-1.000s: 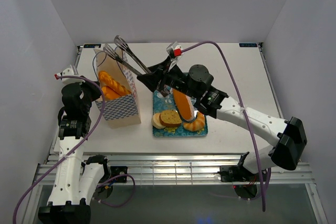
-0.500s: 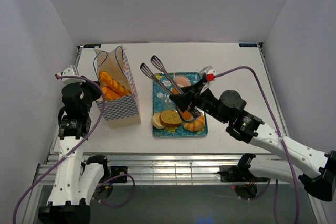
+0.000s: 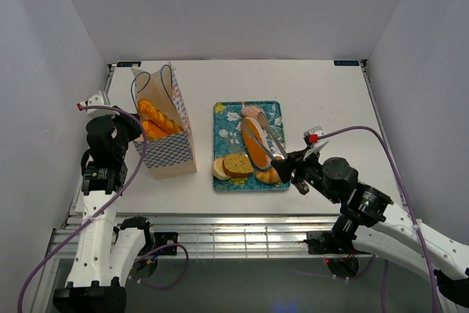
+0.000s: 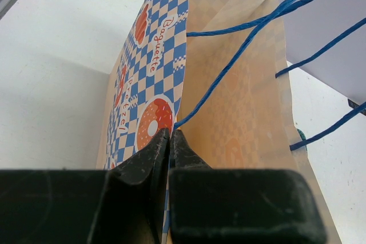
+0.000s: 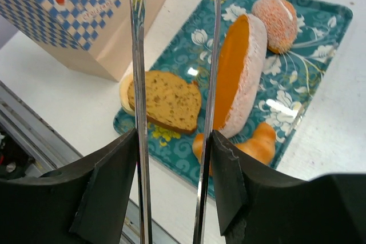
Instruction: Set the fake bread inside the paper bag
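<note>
The paper bag point(image 3: 167, 137) stands at the left with golden long rolls point(image 3: 155, 119) inside. My left gripper point(image 3: 134, 133) is shut on the bag's rim point(image 4: 182, 112), beside a blue cord handle point(image 4: 246, 44). My right gripper point(image 3: 290, 169) holds metal tongs point(image 3: 268, 134), whose arms point(image 5: 137, 84) stand apart and empty above the tray. On the teal floral tray point(image 3: 224, 112) lie a long orange roll point(image 3: 255, 148), a brown slice point(image 3: 237, 164), a croissant point(image 3: 272, 176) and a round pink bread point(image 3: 253, 113). The right wrist view shows the roll point(image 5: 237, 78), slice point(image 5: 166, 101) and croissant point(image 5: 258, 144).
The tray point(image 5: 320, 55) lies just right of the bag point(image 5: 86, 15). A pale round slice point(image 3: 218, 169) sits under the brown slice at the tray's near left corner. White walls close in the table on three sides; a metal rail runs along the near edge.
My right arm has drawn back from beside the bag toward the near right, carrying the empty tongs down over the tray. The left gripper and the bag have not moved.
</note>
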`<act>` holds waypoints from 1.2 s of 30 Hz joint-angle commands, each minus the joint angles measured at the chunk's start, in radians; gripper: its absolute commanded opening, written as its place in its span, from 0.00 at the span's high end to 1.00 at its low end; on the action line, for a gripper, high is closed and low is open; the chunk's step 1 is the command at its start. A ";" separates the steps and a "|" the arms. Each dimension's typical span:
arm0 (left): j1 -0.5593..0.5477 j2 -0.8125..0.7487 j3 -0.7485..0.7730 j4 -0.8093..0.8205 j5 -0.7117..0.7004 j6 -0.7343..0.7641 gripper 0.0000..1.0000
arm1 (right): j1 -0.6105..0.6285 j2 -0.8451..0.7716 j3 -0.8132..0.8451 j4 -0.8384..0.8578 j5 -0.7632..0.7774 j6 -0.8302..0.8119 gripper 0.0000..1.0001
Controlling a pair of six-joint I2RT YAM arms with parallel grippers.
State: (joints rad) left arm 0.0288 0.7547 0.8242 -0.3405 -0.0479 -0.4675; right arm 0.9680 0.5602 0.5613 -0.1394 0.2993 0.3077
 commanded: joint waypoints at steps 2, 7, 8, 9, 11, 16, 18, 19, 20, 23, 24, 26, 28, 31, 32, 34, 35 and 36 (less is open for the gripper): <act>-0.004 -0.005 0.000 -0.008 0.014 0.010 0.85 | -0.003 -0.071 -0.047 -0.103 0.078 0.050 0.43; -0.006 -0.003 -0.003 -0.008 0.014 0.010 0.86 | -0.003 -0.112 -0.093 -0.221 0.141 0.135 0.42; -0.006 -0.003 -0.002 -0.006 0.014 0.010 0.85 | -0.003 -0.129 -0.103 -0.232 0.146 0.166 0.42; -0.006 -0.003 -0.002 -0.008 0.014 0.010 0.85 | -0.003 -0.138 -0.110 -0.244 0.143 0.178 0.42; -0.006 -0.003 -0.002 -0.008 0.017 0.010 0.86 | -0.003 -0.161 -0.118 -0.270 0.139 0.223 0.42; -0.006 -0.005 0.000 -0.008 0.025 0.009 0.86 | -0.003 -0.195 -0.109 -0.391 0.141 0.326 0.43; -0.006 -0.008 0.000 -0.006 0.023 0.009 0.86 | -0.003 -0.203 -0.097 -0.455 0.176 0.436 0.44; -0.006 -0.014 0.000 -0.006 0.022 0.009 0.86 | -0.003 -0.209 -0.094 -0.504 0.193 0.470 0.45; -0.006 -0.015 0.000 -0.006 0.020 0.009 0.86 | -0.003 -0.212 -0.095 -0.519 0.199 0.500 0.46; -0.004 -0.018 -0.003 -0.006 0.019 0.009 0.86 | -0.003 -0.214 -0.089 -0.577 0.230 0.586 0.49; -0.004 -0.018 -0.002 -0.006 0.019 0.009 0.86 | -0.003 -0.212 -0.087 -0.588 0.238 0.605 0.50; -0.004 -0.015 -0.002 -0.006 0.019 0.009 0.87 | -0.003 -0.200 -0.084 -0.600 0.239 0.640 0.50; -0.006 -0.015 -0.002 -0.006 0.020 0.009 0.86 | -0.003 -0.189 -0.087 -0.617 0.239 0.654 0.50; -0.006 -0.015 -0.003 -0.006 0.022 0.009 0.86 | -0.002 -0.168 -0.092 -0.618 0.215 0.660 0.51; -0.006 -0.015 -0.002 -0.006 0.023 0.007 0.87 | -0.003 -0.163 -0.093 -0.618 0.199 0.663 0.50; -0.006 -0.015 -0.002 -0.006 0.025 0.007 0.87 | -0.003 -0.169 -0.107 -0.603 0.182 0.663 0.50; -0.006 -0.015 -0.002 -0.006 0.025 0.007 0.87 | -0.003 -0.181 -0.115 -0.594 0.166 0.659 0.50; -0.006 -0.017 -0.002 -0.006 0.028 0.007 0.87 | -0.002 -0.192 -0.121 -0.588 0.159 0.659 0.51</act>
State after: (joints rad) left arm 0.0288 0.7506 0.8242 -0.3435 -0.0425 -0.4641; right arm 0.9680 0.3912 0.4393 -0.7570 0.4713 0.9344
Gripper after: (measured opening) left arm 0.143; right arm 0.499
